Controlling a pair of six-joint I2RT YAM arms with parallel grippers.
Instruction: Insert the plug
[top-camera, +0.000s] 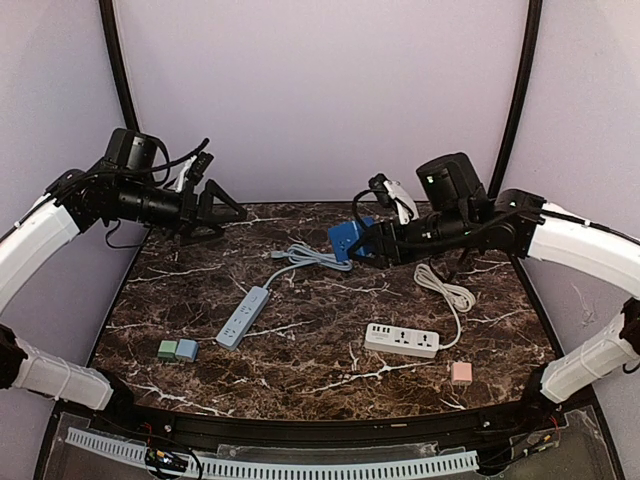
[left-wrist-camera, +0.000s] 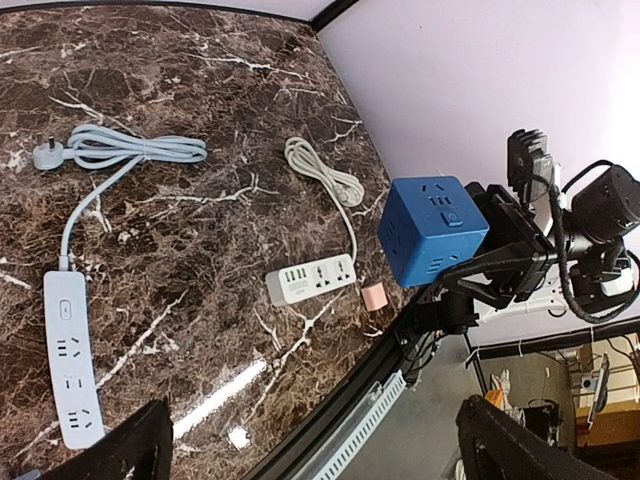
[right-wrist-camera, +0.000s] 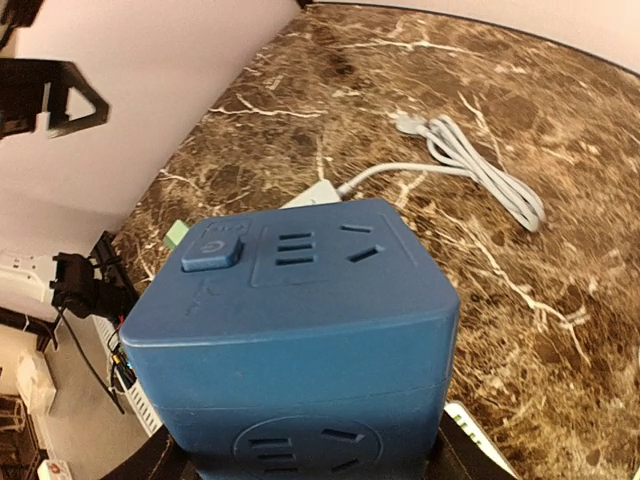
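My right gripper (top-camera: 368, 243) is shut on a blue cube socket (top-camera: 346, 237) and holds it in the air above the back middle of the table. The cube fills the right wrist view (right-wrist-camera: 300, 330), its sockets and button facing the camera, and shows in the left wrist view (left-wrist-camera: 435, 228). A pale blue power strip (top-camera: 243, 317) lies on the marble, its cord coiled (top-camera: 315, 256) and its plug (left-wrist-camera: 47, 153) loose at the end; the plug also shows in the right wrist view (right-wrist-camera: 405, 122). My left gripper (top-camera: 215, 205) is open and empty, raised at the back left.
A white power strip (top-camera: 402, 340) with a coiled white cord (top-camera: 445, 285) lies right of centre. A pink block (top-camera: 461, 373) sits near the front right. A green block (top-camera: 167, 350) and a blue block (top-camera: 187, 349) sit at the front left.
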